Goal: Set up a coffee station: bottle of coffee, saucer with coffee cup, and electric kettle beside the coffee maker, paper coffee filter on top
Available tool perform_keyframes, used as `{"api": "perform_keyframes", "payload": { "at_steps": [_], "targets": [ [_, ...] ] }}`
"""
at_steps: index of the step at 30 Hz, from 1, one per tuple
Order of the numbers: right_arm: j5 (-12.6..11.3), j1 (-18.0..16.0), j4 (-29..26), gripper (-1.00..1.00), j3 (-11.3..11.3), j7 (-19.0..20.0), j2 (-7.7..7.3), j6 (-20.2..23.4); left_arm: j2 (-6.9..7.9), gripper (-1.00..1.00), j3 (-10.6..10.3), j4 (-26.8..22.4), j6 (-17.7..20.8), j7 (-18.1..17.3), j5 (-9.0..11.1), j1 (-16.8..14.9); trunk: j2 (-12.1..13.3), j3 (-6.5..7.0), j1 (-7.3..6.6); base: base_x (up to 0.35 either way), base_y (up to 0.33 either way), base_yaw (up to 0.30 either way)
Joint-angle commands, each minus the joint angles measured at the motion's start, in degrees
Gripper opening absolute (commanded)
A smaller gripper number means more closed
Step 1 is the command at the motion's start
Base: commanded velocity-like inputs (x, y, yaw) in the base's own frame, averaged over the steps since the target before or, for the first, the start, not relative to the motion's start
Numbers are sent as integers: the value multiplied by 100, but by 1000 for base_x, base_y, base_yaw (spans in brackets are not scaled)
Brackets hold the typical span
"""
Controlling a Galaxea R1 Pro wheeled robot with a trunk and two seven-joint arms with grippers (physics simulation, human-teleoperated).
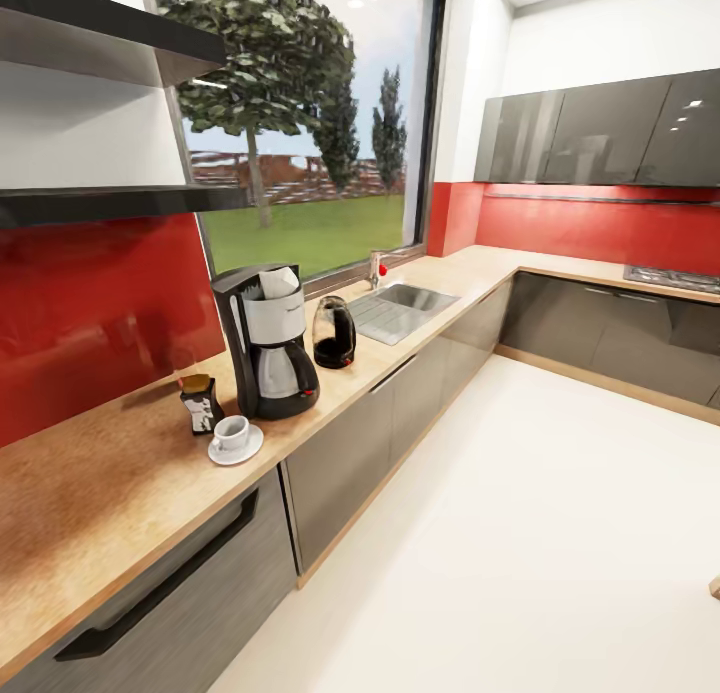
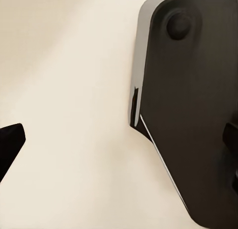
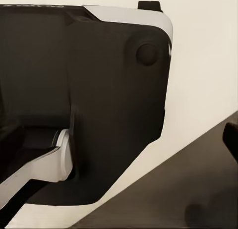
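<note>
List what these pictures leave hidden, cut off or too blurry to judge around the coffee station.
- Bottle of coffee, head view: label too small and blurred to read.
- Coffee maker, head view: its back, towards the red wall, is hidden by its own body.
- Kitchen shelf, head view: cut off by the left edge, and its top surface cannot be seen from below.
- Both wrist views: dark robot body blocks much of each; pincer states cannot be told.

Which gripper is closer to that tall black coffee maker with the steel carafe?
Cannot tell. The coffee maker stands on the countertop; both wrist cameras show pale floor and the robot's dark base.
</note>
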Motion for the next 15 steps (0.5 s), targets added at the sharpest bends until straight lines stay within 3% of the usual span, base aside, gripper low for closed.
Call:
{"api": "perform_keyframes", "payload": {
  "at_steps": [1, 4, 5, 6, 12, 15],
  "targets": [
    [59, 4, -14, 100, -48, -14, 3, 86, 0, 100, 49, 1, -7, -21, -47, -2, -11, -11, 3, 0, 0, -1],
    [72, 39, -10, 100, -42, -21, 3, 155, -1, 100, 75, 1, 208, -18, -41, -2, -11, -11, 3, 0, 0, 0],
    [80, 57, -13, 100, -36, -22, 2, 161, -1, 100, 62, -5, 586, -11, -39, -2, -11, -11, 3, 0, 0, 0],
    [84, 61, -14, 100, -34, -22, 6, 162, -1, 100, 60, -6, 676, -10, -39, -2, -11, -11, 3, 0, 0, 0],
    [67, 66, -28, 100, -35, -22, -16, 114, -1, 100, 63, -8, 765, -8, -38, -2, -11, -11, 3, 0, 0, 0],
    [67, 68, -35, 100, -33, -22, -28, -228, -1, 100, 67, -8, 770, -6, -38, -2, -11, -11, 3, 0, 0, 0]
  ]
}}
